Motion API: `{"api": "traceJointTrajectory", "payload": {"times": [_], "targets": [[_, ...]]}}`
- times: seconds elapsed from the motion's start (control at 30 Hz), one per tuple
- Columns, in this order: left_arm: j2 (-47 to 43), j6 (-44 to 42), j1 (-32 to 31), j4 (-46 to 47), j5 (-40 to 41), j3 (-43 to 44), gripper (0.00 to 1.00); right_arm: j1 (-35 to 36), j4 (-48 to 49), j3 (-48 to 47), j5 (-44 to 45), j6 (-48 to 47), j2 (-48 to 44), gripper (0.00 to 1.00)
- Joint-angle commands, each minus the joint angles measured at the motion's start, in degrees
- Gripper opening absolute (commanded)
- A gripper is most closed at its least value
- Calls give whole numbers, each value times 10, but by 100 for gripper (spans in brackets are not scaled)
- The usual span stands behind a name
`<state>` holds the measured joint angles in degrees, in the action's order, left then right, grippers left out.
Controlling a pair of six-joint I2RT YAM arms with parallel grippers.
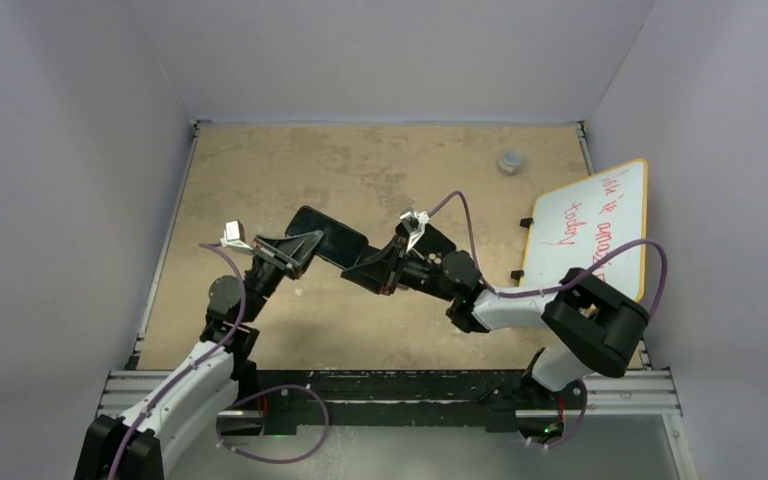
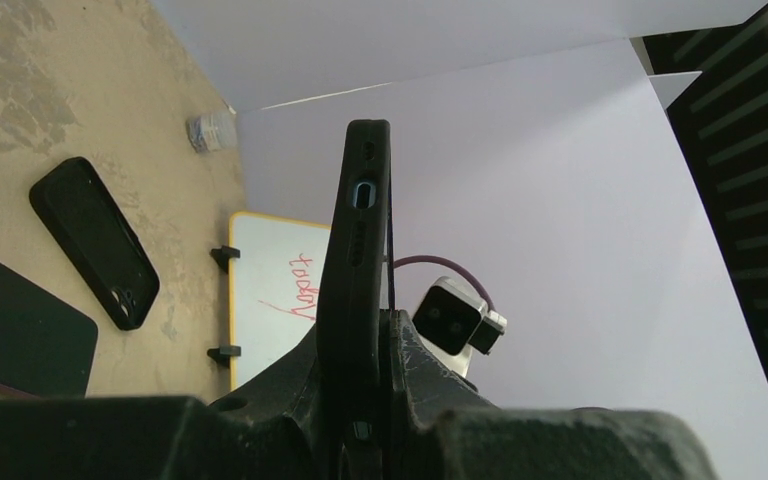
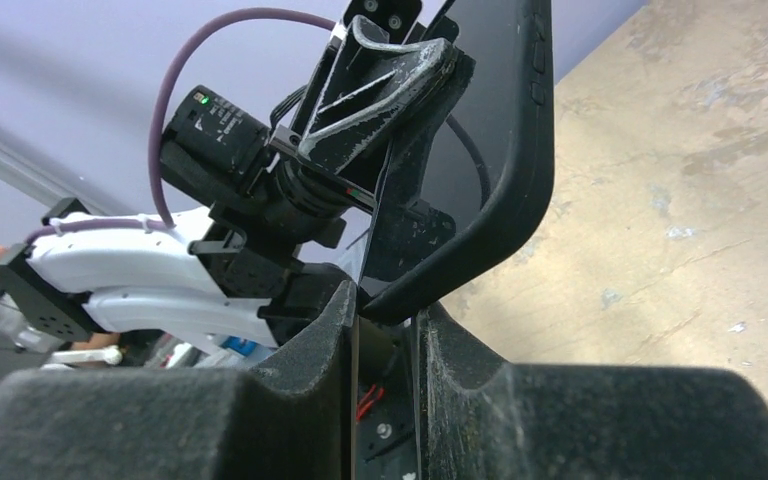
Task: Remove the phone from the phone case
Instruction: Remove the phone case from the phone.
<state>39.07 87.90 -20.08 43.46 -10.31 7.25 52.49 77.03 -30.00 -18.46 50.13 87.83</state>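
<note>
The phone in its black phone case [image 1: 328, 236] hangs in the air above the table's middle, held between both arms. My left gripper [image 1: 303, 248] is shut on its left end. In the left wrist view the case [image 2: 357, 220] stands edge-on between the fingers of the left gripper [image 2: 372, 335], charging port showing. My right gripper [image 1: 367, 266] holds the other end. In the right wrist view a corner of the case's rim [image 3: 520, 150] is pinched between the fingertips of the right gripper [image 3: 390, 300], and the rim bows outward. I cannot tell phone from case there.
A whiteboard [image 1: 590, 225] with red writing lies at the right edge of the tan table [image 1: 260, 170]. A small clear container [image 1: 510, 160] stands at the back right. Another black phone-shaped thing [image 2: 95, 240] lies flat on the table. White walls enclose three sides.
</note>
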Motion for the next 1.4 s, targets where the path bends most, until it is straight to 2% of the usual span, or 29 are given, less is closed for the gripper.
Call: {"api": "traceJointTrajectory", "payload": {"times": [0.0, 0.4, 0.5, 0.7, 0.8, 0.87, 0.97, 1.03, 1.2, 1.37], "targets": [[-14, 31, -8, -9, -45, 29, 0, 0, -47, -11, 22, -138, -30, 0], [1, 31, -8, -19, -129, 54, 0, -1, -119, -23, 0, -258, -50, 0], [1, 33, -8, -7, -151, 54, 0, -10, -131, -27, 5, -248, -48, 0], [5, 36, -8, 32, -178, 53, 0, -34, -93, -13, 3, -196, -39, 0], [-2, 24, -8, 20, -161, 51, 0, -36, -83, -9, -8, -192, -37, 0], [-8, 7, -8, 8, -145, 53, 0, -36, -74, -5, -23, -185, -37, 8], [-4, -13, -8, 4, -125, 64, 0, -35, -54, 12, -31, -175, -45, 37], [2, -17, -8, 10, -112, 69, 0, -34, -35, 30, -40, -161, -49, 49], [23, -8, -8, 42, -92, 73, 0, -23, 11, 65, -61, -151, -54, 61], [39, -7, -8, 56, -91, 82, 0, -9, 41, 73, -71, -169, -65, 64]]}}
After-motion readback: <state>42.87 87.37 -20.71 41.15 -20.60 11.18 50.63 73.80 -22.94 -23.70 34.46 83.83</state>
